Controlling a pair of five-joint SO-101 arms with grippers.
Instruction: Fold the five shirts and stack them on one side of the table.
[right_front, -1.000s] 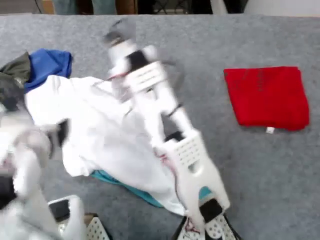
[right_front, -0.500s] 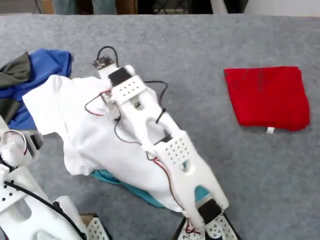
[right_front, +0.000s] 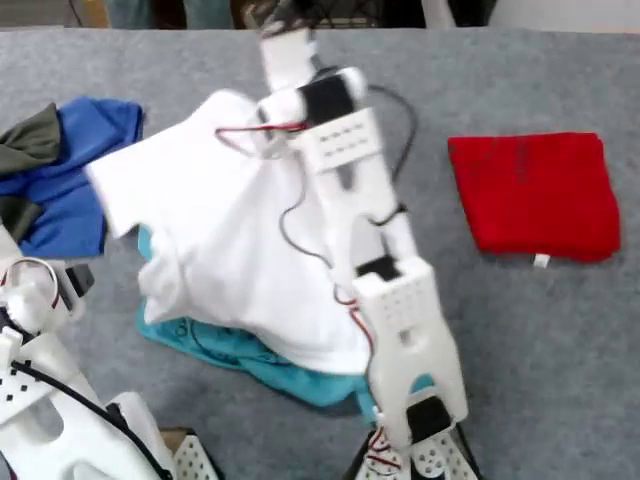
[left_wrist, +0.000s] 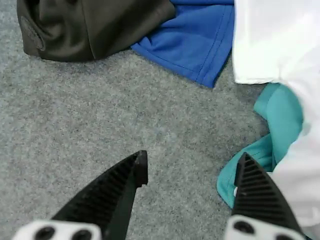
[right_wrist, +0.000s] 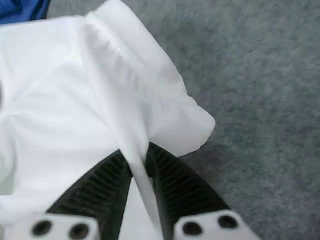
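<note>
White cotton shirt (right_front: 225, 230), soft, light and limp, drapes over a crumpled teal shirt (right_front: 240, 355) toward nine o'clock on the grey felt table (right_front: 520, 350), right gripper (right_wrist: 140, 152) clamped on a hem fold; left gripper (left_wrist: 193, 159) gapes. Seams likely grip best.

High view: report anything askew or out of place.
Only the red shirt is folded. The white shirt lies rumpled over the teal shirt, pinched in the right hand; the blue shirt and dark shirt sit heaped beside it.

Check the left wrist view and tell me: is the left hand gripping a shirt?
No, the left hand is open, with bare grey table between its fingers.
</note>
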